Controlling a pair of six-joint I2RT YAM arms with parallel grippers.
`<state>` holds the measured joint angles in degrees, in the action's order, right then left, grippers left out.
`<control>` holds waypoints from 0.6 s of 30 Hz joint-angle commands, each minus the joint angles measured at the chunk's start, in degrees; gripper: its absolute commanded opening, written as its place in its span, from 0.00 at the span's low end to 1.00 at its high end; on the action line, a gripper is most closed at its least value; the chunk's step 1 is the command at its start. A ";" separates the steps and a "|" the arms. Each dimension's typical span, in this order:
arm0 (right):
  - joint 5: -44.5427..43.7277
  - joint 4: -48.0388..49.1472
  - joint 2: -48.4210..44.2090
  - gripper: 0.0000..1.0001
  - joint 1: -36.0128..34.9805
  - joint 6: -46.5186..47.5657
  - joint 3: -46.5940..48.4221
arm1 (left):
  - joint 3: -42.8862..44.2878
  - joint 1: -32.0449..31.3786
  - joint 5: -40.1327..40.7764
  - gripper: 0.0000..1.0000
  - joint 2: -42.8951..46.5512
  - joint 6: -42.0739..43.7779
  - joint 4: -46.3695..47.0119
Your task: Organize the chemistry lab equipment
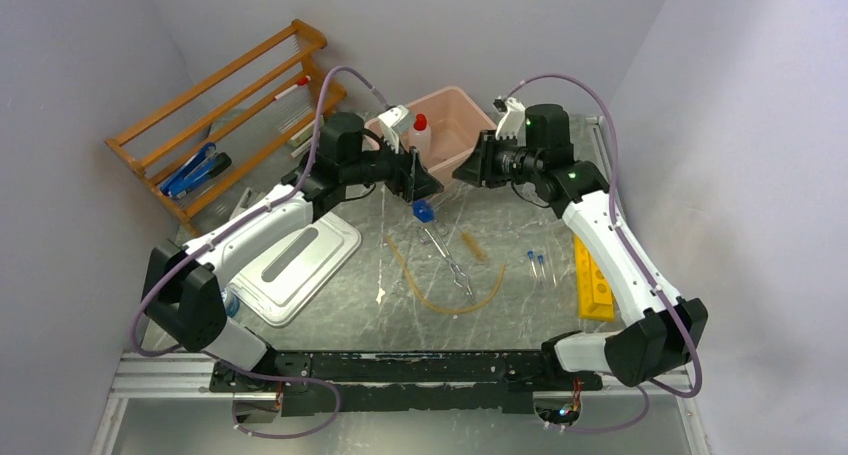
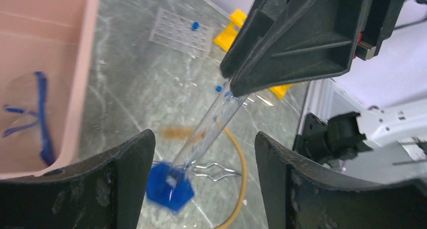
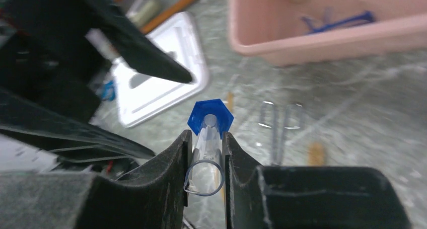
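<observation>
Right gripper (image 3: 205, 138) clamps clear cylinder (image 3: 210, 119) above table (image 1: 350, 315); left gripper (image 2: 204, 143) open, close by. Goggles (image 2: 40, 108) in tub (image 2: 80, 63). Tongs (image 1: 447, 258), tubing (image 1: 470, 300), tubes (image 1: 536, 262), yellow rack (image 1: 594, 280) lie loose. Judged barely halfway.

— Where's the tub (image 1: 455, 125)?
— Far centre, goggles (image 2: 40, 108) inside, a cylinder (image 3: 210, 116) in the air just near of it. Its lid (image 1: 300, 260) lies left, the shelf rack (image 1: 230, 105) behind that.
— Mid-table?
— Tongs (image 1: 448, 255), inside the curve of the tubing (image 1: 455, 309) (touching or not, can't tell). Two capped tubes (image 1: 536, 262) to their right, the tube rack (image 1: 594, 280) right of those.
</observation>
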<state>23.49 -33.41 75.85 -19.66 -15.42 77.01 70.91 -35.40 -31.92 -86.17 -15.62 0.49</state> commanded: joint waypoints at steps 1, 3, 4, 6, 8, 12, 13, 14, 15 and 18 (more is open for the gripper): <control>18.98 11.49 -1.15 0.09 0.34 -4.70 -3.45 | 3.00 -1.31 -10.90 0.75 -1.07 3.10 0.72; 21.62 13.26 -0.70 0.09 0.33 -5.44 -3.75 | 3.34 -1.34 -12.95 0.74 -0.56 5.05 -1.64; 22.38 13.48 -0.33 0.08 0.32 -5.30 -3.53 | 3.79 -1.29 -13.72 0.74 -0.54 5.51 -3.11; 23.92 13.84 0.37 0.08 0.33 -5.09 -3.09 | 4.95 -1.34 -16.73 0.70 -1.33 5.70 -5.36; 25.96 14.33 1.11 0.08 0.35 -5.12 -2.80 | 6.13 -1.34 -18.20 0.65 -2.39 6.05 -8.79; 30.07 14.85 2.41 0.08 0.33 -5.22 -2.36 | 5.39 -1.34 -16.61 0.55 -1.39 9.41 -11.36; 30.35 14.55 2.56 0.08 0.34 -4.98 -2.17 | 6.18 -1.28 -16.87 0.55 -1.15 11.37 -13.67; 30.24 14.25 2.62 0.08 0.36 -4.82 -1.95 | 7.53 -1.19 -17.23 0.55 -1.11 14.04 -17.33; 30.33 14.10 2.59 0.08 0.33 -4.65 -1.73 | 9.06 -1.10 -17.41 0.56 -1.23 17.27 -20.71; 31.37 15.85 2.50 0.07 0.35 -5.46 -1.85 | 11.49 -0.61 -18.32 0.58 -1.28 21.87 -26.98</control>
<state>50.89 -20.75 78.63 -19.66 -19.94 73.80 77.62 -36.40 -46.89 -88.09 -3.16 -16.56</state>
